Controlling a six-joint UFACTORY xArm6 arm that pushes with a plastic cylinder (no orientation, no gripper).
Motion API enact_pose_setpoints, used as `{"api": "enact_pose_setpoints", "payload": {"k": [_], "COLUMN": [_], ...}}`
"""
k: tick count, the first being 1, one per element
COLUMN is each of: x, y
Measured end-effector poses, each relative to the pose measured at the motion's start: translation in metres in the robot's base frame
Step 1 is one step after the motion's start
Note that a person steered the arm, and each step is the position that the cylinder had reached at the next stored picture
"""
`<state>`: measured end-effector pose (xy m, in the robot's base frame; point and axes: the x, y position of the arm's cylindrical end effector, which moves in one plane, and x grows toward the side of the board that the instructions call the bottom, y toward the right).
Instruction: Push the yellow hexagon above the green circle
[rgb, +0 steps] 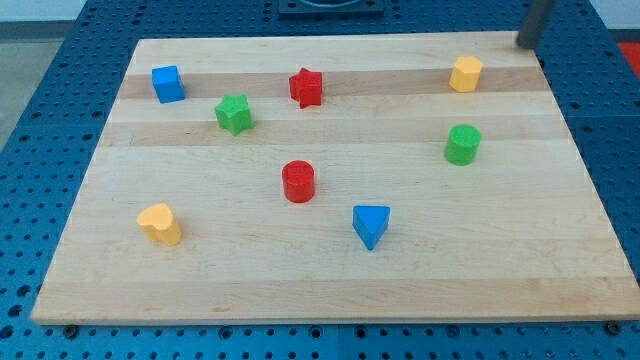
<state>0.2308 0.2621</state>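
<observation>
Left to right on the wooden board (330, 290): blue cube (168, 84) top left, yellow block (160, 223) (shape unclear) lower left, green star (234, 114), red star (306, 87), red cylinder (298, 181) mid-board, blue triangle (371, 225). Far right: green circle (463, 144), with the yellow hexagon (465, 74) already sitting toward the view's top of it, roughly in line, clearly apart.

The rod's tip (524, 44) is at the board's top right corner, up and right of the hexagon, not touching anything. No hand here to open or close, just a bare rod.

Handling guess: small rigid block, probably light, should slide easily on smooth wood. Can't grasp it; push square on a flat side face, through the centre, or it'll likely spin off. Little or no shove looks needed.
</observation>
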Motion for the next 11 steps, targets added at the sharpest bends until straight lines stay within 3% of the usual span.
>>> {"api": "enact_pose_setpoints", "payload": {"k": [4,9,11], "x": [0.029,0.091,0.091], "y": [-0.066,-0.074,-0.094]}}
